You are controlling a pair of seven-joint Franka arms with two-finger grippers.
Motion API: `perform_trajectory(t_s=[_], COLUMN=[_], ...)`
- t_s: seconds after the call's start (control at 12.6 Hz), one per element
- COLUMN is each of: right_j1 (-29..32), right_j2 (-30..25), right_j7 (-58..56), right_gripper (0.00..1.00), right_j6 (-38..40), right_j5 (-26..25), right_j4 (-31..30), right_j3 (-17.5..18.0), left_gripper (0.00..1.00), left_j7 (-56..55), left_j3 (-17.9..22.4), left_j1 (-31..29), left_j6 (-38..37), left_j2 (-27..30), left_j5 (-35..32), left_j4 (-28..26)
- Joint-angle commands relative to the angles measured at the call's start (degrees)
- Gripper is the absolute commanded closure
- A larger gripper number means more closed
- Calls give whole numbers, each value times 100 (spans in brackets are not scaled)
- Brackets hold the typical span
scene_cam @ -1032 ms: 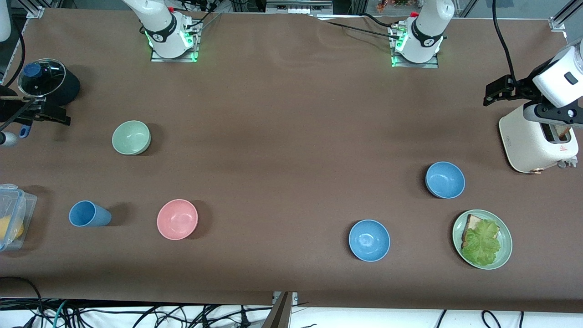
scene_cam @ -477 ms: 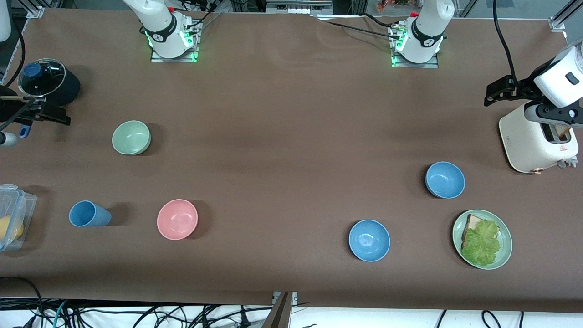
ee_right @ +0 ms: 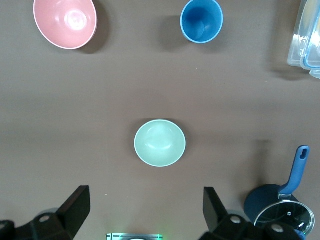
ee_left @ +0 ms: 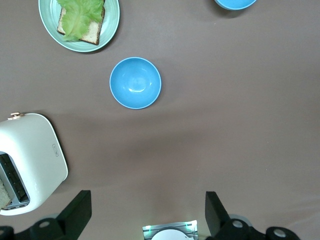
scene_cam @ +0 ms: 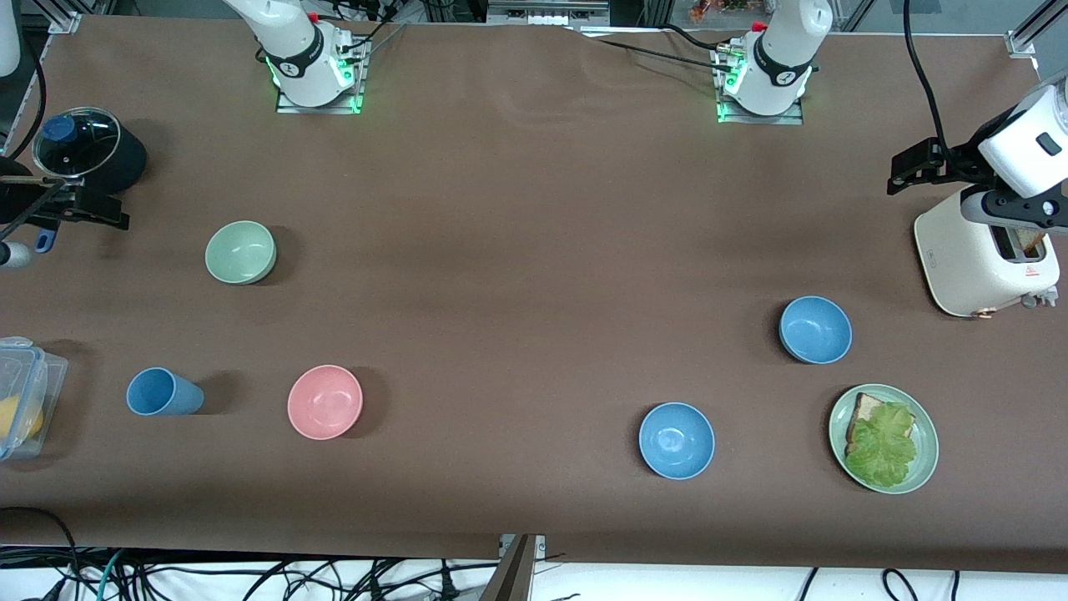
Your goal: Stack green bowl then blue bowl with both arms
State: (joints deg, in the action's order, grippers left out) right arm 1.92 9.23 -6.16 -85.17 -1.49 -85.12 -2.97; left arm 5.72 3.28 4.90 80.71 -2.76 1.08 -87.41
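- Nothing on the table [scene_cam: 517, 209] has shifted since the earlier frames; both arms hang as they did, at the outer edges of the front view.
- The brown table fills the front view, with the arm bases along its top.
- The left arm [scene_cam: 1022, 154] waits high over the white toaster [scene_cam: 984, 259] at its own end, in the upper part of the frame. The left gripper [ee_left: 147, 196] is spread wide and holds nothing.
- The right arm waits at the other edge, above the dark pot [scene_cam: 83, 154] with its glass lid. The right gripper [ee_right: 145, 191] is also spread wide and empty.
- A green plate [scene_cam: 924, 455] with bread and lettuce sits low in the frame at the left arm's end.
- A clear container [scene_cam: 21, 396] lies at the frame's edge at the right arm's end.
- The green bowl [scene_cam: 240, 251] sits upright in the upper half, toward the right arm's end, well apart from both grippers; in the right wrist view it lies mid-frame.
- The blue bowl [scene_cam: 816, 330] sits mid-height toward the left arm's end, between toaster and plate.
- A deeper-blue bowl [scene_cam: 677, 440] sits lower, nearer the centre.
- A pink bowl [scene_cam: 324, 401] sits low in the frame, nearer the camera than the green bowl.
- A blue cup [scene_cam: 163, 392] lies beside the pink bowl.
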Motion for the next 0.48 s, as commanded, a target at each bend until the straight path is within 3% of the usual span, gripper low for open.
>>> perform_trajectory(t_s=[0.0, 0.4], right_j1=[45, 45], right_j2=[-35, -35], right_j7=[97, 97], right_gripper=[0, 0], right_j6=[53, 53], right_j5=[-106, -106], right_j4=[21, 21], right_j3=[69, 69], left_gripper=[0, 0], left_j7=[-44, -44], left_j3=[6, 6], left_j1=[-15, -59], left_j6=[-65, -65], left_j2=[-40, -40], left_j5=[85, 94], left_j4=[119, 119])
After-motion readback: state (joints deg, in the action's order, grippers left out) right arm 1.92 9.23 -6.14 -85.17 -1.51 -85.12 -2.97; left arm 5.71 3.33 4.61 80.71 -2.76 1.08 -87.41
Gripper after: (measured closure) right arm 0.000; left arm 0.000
